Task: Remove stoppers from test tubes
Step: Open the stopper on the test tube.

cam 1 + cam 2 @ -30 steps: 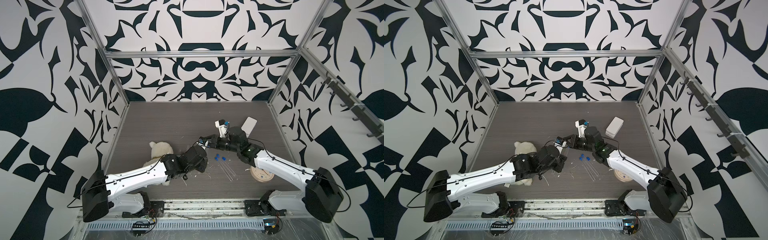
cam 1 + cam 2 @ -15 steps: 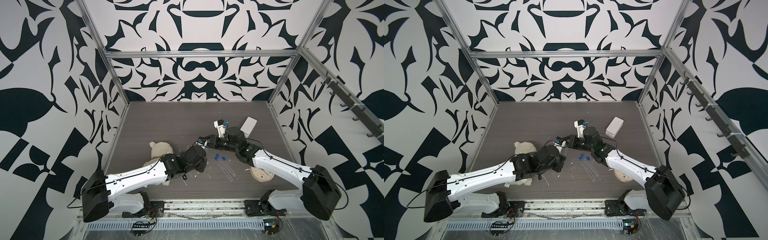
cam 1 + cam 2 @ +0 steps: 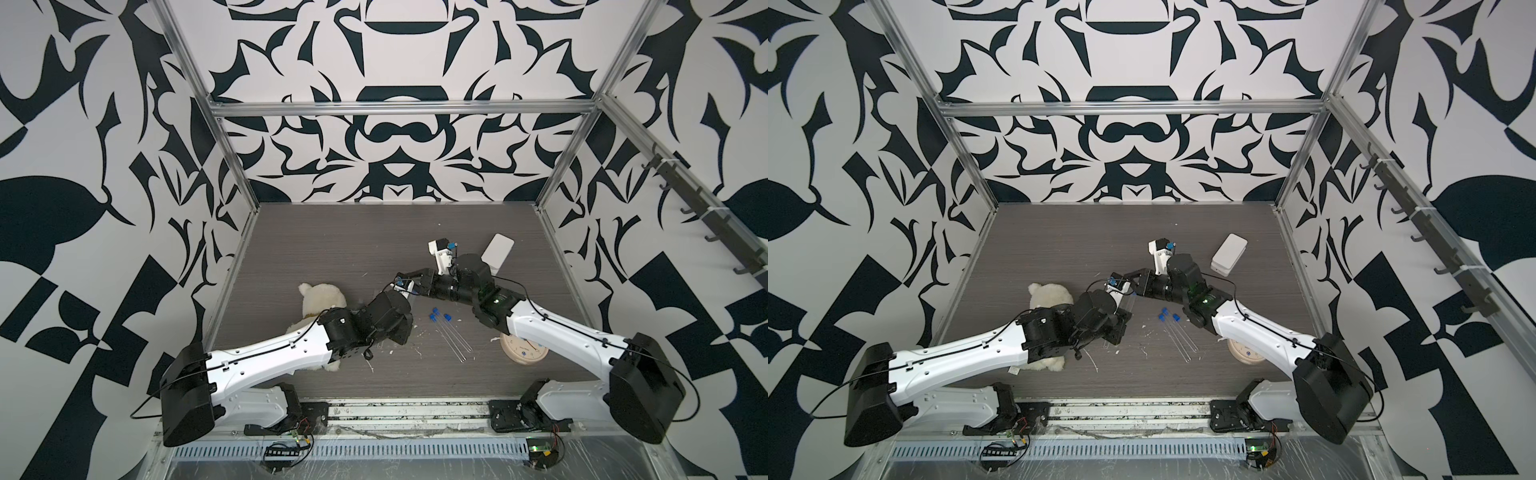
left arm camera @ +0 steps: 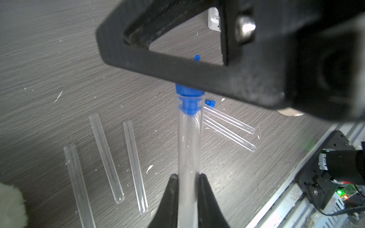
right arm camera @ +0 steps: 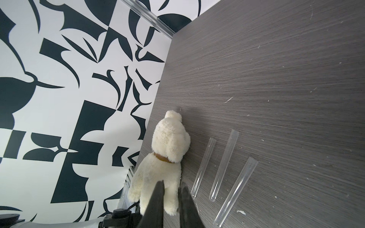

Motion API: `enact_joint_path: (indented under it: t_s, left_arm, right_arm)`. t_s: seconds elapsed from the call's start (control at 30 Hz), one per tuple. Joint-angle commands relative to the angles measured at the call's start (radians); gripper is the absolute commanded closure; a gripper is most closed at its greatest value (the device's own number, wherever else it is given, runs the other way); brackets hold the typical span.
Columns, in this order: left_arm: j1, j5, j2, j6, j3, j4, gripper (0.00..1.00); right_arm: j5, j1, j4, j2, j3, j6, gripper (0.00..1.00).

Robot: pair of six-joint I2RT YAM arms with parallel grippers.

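In the left wrist view my left gripper (image 4: 187, 175) is shut on a clear test tube (image 4: 189, 142), held up off the table. A blue stopper (image 4: 188, 104) sits in its mouth. One black finger of my right gripper (image 3: 400, 277) crosses the stopper's head and hides its top. That gripper's jaws (image 5: 170, 182) stand a stopper's width apart, and no blue shows between them in the right wrist view. Three open test tubes (image 4: 104, 154) lie beside the plush dog (image 5: 169, 144). Two more tubes (image 3: 455, 338) lie right of centre, with blue stoppers (image 3: 446, 318) at their upper ends.
The plush dog (image 3: 320, 297) lies partly under my left arm. A round clock (image 3: 523, 351) sits under my right arm and a white box (image 3: 496, 251) stands at the back right. White scraps dot the dark table (image 3: 332, 241). Patterned walls close three sides.
Only my arms' elbows have shifted a little. Both grippers stay where they were, with their grips unchanged.
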Motion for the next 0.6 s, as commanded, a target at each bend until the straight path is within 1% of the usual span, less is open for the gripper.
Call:
enact_joint_path:
  t_s: [0.0,0.47,0.57]
  left_arm:
    - [0.004,-0.033,-0.036,0.006,-0.005,0.056,0.89]
    - [0.008,-0.039,-0.066,0.000,-0.021,0.039,0.89]
    - [0.009,-0.033,-0.058,0.000,-0.018,0.039,0.89]
  right_arm:
    - [-0.008,0.014,-0.023,-0.034,0.010,-0.024,0.85]
    - [0.000,0.014,-0.040,-0.063,0.020,-0.043,0.85]
    - [0.006,0.014,-0.046,-0.071,0.025,-0.053,0.83]
